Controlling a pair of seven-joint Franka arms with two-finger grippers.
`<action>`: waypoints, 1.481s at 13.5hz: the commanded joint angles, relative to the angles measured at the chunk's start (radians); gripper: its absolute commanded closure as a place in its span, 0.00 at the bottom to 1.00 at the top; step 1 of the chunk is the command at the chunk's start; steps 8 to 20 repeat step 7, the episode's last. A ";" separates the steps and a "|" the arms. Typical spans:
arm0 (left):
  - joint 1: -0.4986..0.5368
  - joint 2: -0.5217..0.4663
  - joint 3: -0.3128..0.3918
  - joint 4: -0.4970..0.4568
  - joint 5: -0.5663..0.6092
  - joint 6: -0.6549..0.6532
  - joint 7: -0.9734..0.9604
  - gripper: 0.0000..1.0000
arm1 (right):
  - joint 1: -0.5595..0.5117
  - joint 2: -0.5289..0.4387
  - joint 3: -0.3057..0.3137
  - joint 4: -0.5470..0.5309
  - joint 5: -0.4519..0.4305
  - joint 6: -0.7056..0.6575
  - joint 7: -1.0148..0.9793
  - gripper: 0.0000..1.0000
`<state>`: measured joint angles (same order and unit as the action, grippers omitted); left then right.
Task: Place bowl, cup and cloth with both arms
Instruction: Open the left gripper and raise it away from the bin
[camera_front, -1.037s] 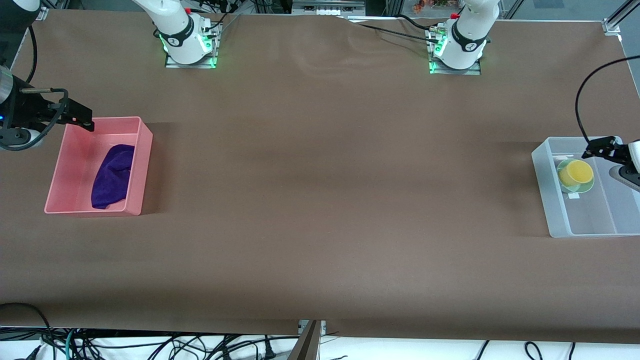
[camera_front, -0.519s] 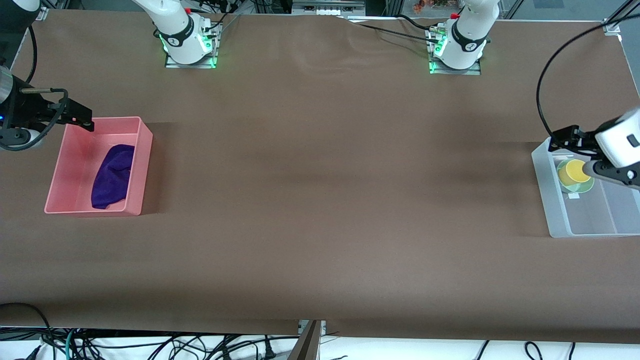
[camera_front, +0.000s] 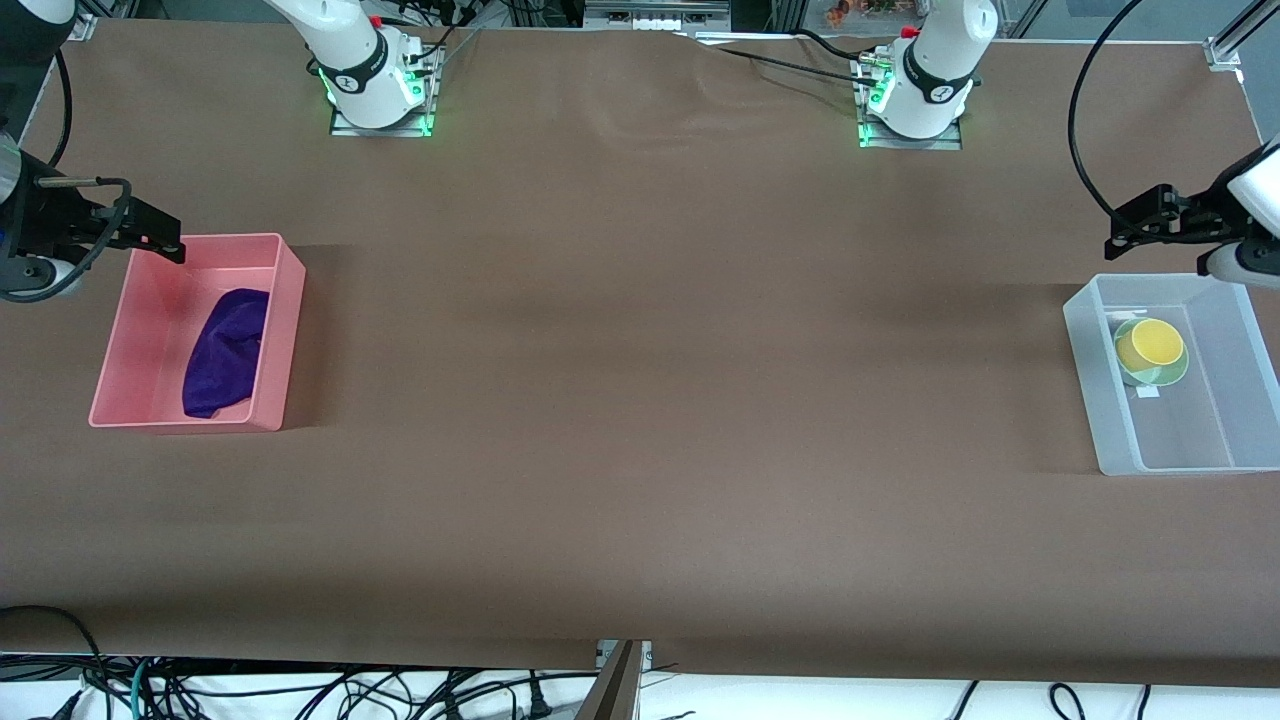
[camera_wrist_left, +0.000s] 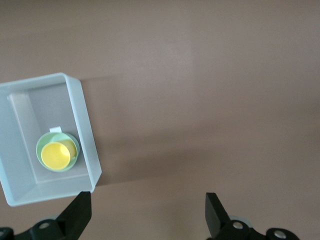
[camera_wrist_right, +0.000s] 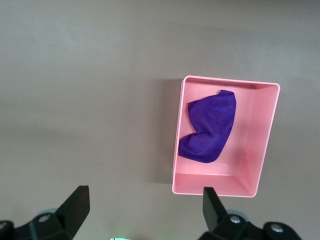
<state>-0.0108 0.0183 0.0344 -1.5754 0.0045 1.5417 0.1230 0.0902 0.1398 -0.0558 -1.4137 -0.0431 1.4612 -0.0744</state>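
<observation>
The yellow cup (camera_front: 1150, 343) sits inside the pale green bowl (camera_front: 1168, 373), in a clear plastic bin (camera_front: 1098, 400) at the left arm's end of the table. My left gripper (camera_front: 1128, 225) is open and empty, up over the bare table beside that bin. The left wrist view shows the cup (camera_wrist_left: 55, 155), the bowl's rim (camera_wrist_left: 76, 149), the bin (camera_wrist_left: 83, 115) and the open left gripper (camera_wrist_left: 148, 217). The purple cloth (camera_front: 225, 350) lies crumpled in a pink bin (camera_front: 283, 330). My right gripper (camera_front: 168, 240) is open and empty by that bin's corner. The right wrist view shows the cloth (camera_wrist_right: 210, 130) in the pink bin (camera_wrist_right: 263, 140) and the open right gripper (camera_wrist_right: 145, 210).
A brown mat (camera_front: 640, 400) covers the table between the two bins. The arm bases (camera_front: 375, 85) stand along the edge farthest from the front camera. Cables hang below the table's near edge.
My left gripper has risen from over the cup and bowl and moved off the clear bin toward the arm bases. The right arm has hardly moved.
</observation>
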 joint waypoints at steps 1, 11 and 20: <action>-0.046 -0.132 0.030 -0.204 -0.018 0.101 -0.079 0.00 | -0.009 0.007 0.004 0.019 0.014 -0.007 0.013 0.00; -0.038 -0.124 0.024 -0.201 -0.018 0.101 -0.077 0.00 | -0.009 0.006 0.004 0.019 0.015 -0.007 0.013 0.00; -0.038 -0.124 0.024 -0.201 -0.018 0.101 -0.077 0.00 | -0.009 0.006 0.004 0.019 0.015 -0.007 0.013 0.00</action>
